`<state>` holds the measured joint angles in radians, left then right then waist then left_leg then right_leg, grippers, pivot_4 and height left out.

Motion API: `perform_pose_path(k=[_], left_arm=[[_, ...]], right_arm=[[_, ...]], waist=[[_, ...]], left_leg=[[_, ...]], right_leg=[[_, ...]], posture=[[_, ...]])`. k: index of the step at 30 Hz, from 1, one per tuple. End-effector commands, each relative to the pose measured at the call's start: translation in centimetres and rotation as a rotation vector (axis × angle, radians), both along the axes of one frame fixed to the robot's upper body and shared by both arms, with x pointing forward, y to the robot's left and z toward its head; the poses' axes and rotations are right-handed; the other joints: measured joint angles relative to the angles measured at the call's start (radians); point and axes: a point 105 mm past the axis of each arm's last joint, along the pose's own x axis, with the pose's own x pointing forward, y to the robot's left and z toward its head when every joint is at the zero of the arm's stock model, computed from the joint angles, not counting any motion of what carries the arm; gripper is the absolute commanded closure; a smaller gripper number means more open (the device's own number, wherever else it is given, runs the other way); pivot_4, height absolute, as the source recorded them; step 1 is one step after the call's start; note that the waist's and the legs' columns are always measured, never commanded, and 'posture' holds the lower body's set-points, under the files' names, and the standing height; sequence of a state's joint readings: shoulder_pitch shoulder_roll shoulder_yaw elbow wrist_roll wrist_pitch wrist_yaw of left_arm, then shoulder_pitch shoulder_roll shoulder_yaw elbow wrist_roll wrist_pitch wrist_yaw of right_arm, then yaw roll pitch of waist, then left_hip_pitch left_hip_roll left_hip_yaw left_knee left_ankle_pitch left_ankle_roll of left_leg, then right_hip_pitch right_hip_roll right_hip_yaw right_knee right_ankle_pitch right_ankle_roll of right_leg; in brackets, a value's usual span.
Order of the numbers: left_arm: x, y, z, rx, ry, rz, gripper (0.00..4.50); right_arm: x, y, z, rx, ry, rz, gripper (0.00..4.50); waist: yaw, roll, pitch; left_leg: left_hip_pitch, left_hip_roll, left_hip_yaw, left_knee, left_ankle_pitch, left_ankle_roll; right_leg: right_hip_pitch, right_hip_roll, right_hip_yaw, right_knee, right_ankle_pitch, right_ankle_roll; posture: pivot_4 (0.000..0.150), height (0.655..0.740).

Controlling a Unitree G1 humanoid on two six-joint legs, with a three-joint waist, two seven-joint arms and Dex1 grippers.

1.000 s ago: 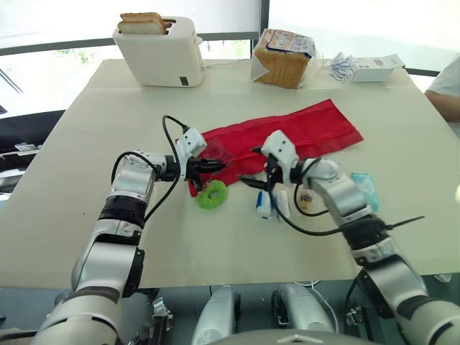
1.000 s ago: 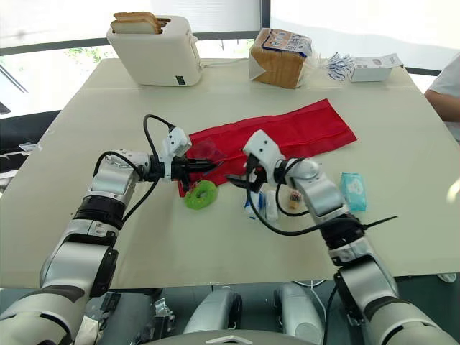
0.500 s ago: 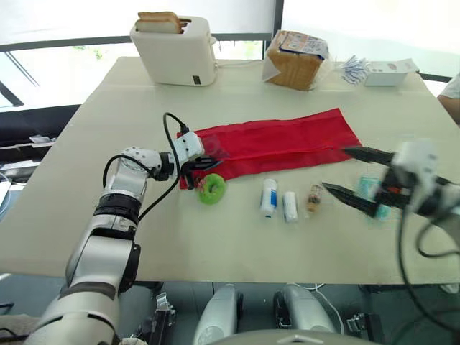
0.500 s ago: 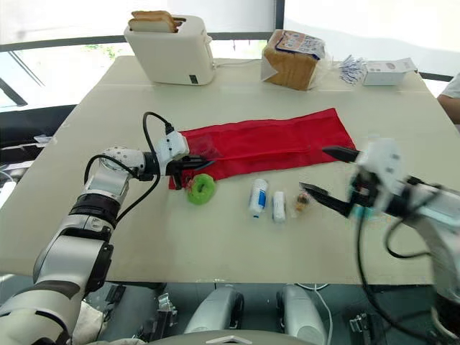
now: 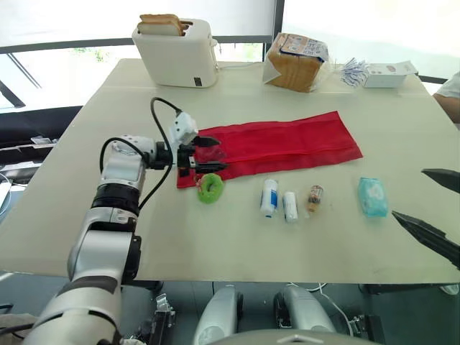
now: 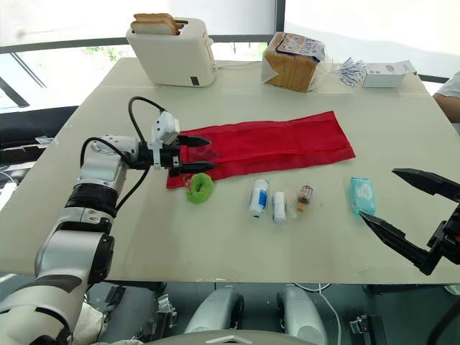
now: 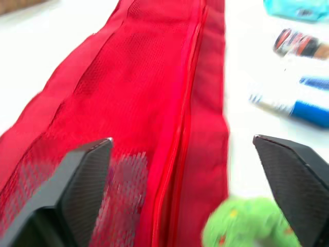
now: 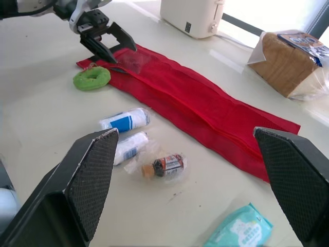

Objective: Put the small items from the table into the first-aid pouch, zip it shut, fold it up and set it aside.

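Right gripper (image 5: 409,192) now near tissue pack (image 5: 373,196)

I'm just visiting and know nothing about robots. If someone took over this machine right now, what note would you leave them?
Left gripper: open, at the left end of the long red mesh pouch, holding nothing.
Right gripper: open wide, empty, near the right edge of the table.
On the table in front of the pouch: green ring (the pouch's zip charm), blue-and-white tube, small white roll, wrapped brown bottle, pale blue tissue pack.
Done: none of the other four is packed; pouch lies flat, unfolded.
Left: load the four, zip, fold, set aside.
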<state>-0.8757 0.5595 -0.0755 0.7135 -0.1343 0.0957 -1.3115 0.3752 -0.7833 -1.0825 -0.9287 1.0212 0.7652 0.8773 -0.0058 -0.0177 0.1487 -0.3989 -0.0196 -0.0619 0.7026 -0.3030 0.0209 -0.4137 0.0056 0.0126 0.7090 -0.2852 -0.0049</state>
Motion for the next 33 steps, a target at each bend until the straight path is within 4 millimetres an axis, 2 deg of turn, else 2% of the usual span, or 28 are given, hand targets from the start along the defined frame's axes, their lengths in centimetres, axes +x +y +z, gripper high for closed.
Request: perform_pose_path(k=[1,4,7,11,18,21,25,28,33], left_arm=[[1.0,-3.2,1.2,0.055,-0.107,-0.006,0.03],[2.0,-5.4,0.5,0.102,-0.101,0.021,0.03],[2.8,-6.8,-0.5,0.186,-0.158,0.032,0.03],[4.3,-8.7,-0.9,0.207,-0.197,0.1,0.03],[4.6,-9.2,-1.4,0.226,-0.202,0.088,0.03],[4.6,-9.4,-1.5,0.221,-0.195,0.086,0.86],[4.5,-9.5,-1.7,0.221,-0.173,0.068,2.74],[4.4,-9.5,-1.7,0.206,-0.151,0.055,4.36],[3.6,-9.0,-1.3,0.165,-0.097,-0.015,4.48]], right_arm=[[-0.5,0.6,1.4,-0.028,-0.077,0.007,0.0],[-0.4,0.9,1.8,-0.029,-0.091,0.01,0.0],[-0.2,1.1,2.0,-0.026,-0.098,0.01,0.0],[-0.1,1.6,1.9,-0.03,-0.107,0.014,0.0],[-0.4,1.5,1.8,-0.04,-0.099,0.021,0.0],[-0.4,0.6,1.5,-0.081,-0.096,0.005,0.0],[-0.7,-1.4,1.5,-0.129,-0.067,-0.004,0.0],[-0.9,-2.9,1.8,-0.168,-0.052,-0.005,0.0],[-0.8,-2.8,2.3,-0.168,-0.052,0.046,0.0]], waist=[[0.004,0.0,0.0],[0.005,-0.001,0.0],[0.006,-0.001,0.001],[0.007,-0.002,0.001],[0.006,-0.002,0.001],[0.012,-0.002,0.001],[0.019,-0.003,0.002],[0.019,-0.003,0.002],[0.017,-0.003,0.002]], left_leg=[[0.002,0.0,0.0,0.0,0.0,0.001],[0.002,0.0,0.001,0.0,-0.001,0.001],[0.002,0.0,0.001,0.0,-0.001,0.001],[0.002,-0.001,0.002,0.0,-0.001,0.002],[0.002,-0.001,0.002,0.0,-0.001,0.002],[0.002,-0.001,0.002,0.0,-0.001,0.002],[0.002,-0.001,0.003,0.0,-0.001,0.002],[0.002,-0.001,0.003,0.0,-0.002,0.003],[0.003,-0.001,0.003,0.0,-0.002,0.003]], right_leg=[[0.003,0.0,0.0,0.0,0.0,0.001],[0.003,0.0,0.001,-0.001,-0.001,0.001],[0.003,0.0,0.001,0.0,-0.001,0.001],[0.003,0.0,0.002,-0.001,-0.001,0.001],[0.002,0.0,0.002,0.0,-0.001,0.002],[0.002,0.0,0.002,-0.001,-0.001,0.002],[0.002,0.0,0.002,-0.001,-0.001,0.002],[0.003,0.0,0.003,-0.001,-0.001,0.002],[0.003,0.0,0.003,-0.001,-0.001,0.002]], posture=[[0.15,0.74],[0.15,0.74],[0.15,0.74],[0.15,0.74],[0.15,0.74],[0.15,0.74],[0.15,0.74],[0.15,0.74],[0.15,0.74]])
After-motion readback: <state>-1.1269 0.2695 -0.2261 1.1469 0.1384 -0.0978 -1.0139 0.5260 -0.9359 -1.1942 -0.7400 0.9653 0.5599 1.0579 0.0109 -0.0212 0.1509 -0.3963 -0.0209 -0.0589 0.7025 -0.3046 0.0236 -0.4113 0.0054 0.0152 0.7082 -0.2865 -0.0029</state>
